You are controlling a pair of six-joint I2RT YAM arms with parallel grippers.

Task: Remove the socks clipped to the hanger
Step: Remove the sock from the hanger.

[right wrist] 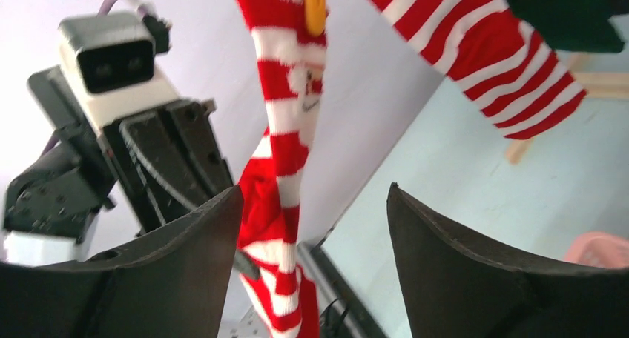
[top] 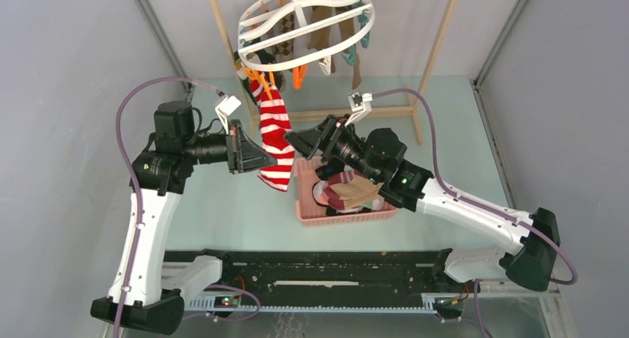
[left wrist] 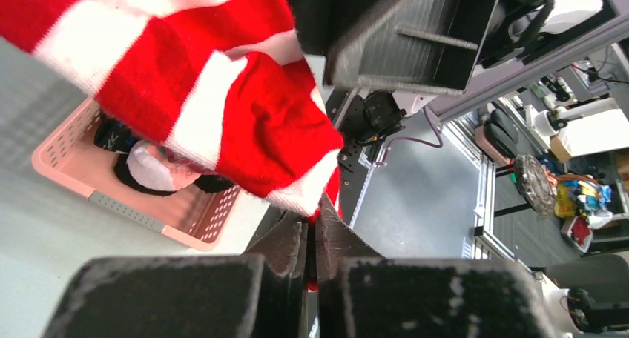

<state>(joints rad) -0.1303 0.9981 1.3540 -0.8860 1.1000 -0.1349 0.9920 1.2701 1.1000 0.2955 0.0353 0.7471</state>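
While clipped at its cuff by an orange clothespin [right wrist: 315, 8], the red-and-white striped sock [top: 276, 138] is shown hanging from the left side of the hanger [top: 305, 23], a white plastic oval ring with curved cross ribs. The ring is suspended above the far edge of the table [top: 460, 130], within a light wooden rack frame [top: 439, 41]. Broad red and white bands are seen along the soft fabric, with a solid red heel above the lower end. That lower end is pinched by the left gripper [left wrist: 313, 234], whose jaws are closed on it, red fabric being visible between the pads. The right gripper [right wrist: 315, 197] is held just beside the sock with its jaws spread wide, gripping nothing. A second striped sock [right wrist: 482, 56] and a dark green sock [right wrist: 564, 12] are clipped close by, and brown and argyle socks [top: 320, 30] are hung farther right. A pink basket [top: 348, 216] at the middle of the table is seen to hold loose socks [top: 361, 190]
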